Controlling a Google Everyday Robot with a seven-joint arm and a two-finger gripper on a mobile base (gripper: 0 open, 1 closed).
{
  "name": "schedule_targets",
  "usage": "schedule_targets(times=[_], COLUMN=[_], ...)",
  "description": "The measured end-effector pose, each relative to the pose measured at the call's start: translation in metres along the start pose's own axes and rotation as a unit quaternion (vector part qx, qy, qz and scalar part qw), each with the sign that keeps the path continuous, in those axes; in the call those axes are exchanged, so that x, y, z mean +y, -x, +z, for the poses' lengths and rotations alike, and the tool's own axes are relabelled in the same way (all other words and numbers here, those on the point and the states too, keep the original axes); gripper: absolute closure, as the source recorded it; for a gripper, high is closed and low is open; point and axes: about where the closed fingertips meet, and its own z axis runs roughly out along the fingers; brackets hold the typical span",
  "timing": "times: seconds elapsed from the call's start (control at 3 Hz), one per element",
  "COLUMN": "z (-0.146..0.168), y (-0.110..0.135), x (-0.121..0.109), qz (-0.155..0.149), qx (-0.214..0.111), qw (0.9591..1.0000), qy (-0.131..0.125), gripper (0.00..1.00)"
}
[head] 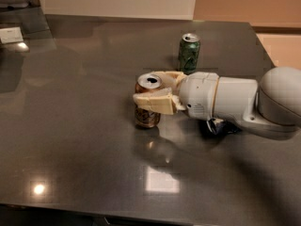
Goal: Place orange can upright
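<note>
The orange can [146, 114] stands upright on the dark table [84, 140], near its middle, with its silver top and opening facing up. My gripper [153, 89] reaches in from the right at the can's upper half. One pale finger [155, 102] crosses the front of the can and the other curves behind it. The jaws are slightly open and opening at the can's sides. The can's base appears to rest on the table.
A dark green can [189, 52] stands upright behind the gripper, to the right. A dark blue bag [220, 126] lies mostly hidden under my arm. A white object [10, 34] sits at the far left. The table's front edge runs along the bottom.
</note>
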Motion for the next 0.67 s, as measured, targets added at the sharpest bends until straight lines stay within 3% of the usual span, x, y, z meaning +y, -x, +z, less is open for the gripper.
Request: schedule_targets(times=[0.67], z=[0.0028], y=[0.0028], x=[0.0032], qz=[-0.003], qx=[0.001], qw=[1.0000], qy=[0.003], gripper=[0.36])
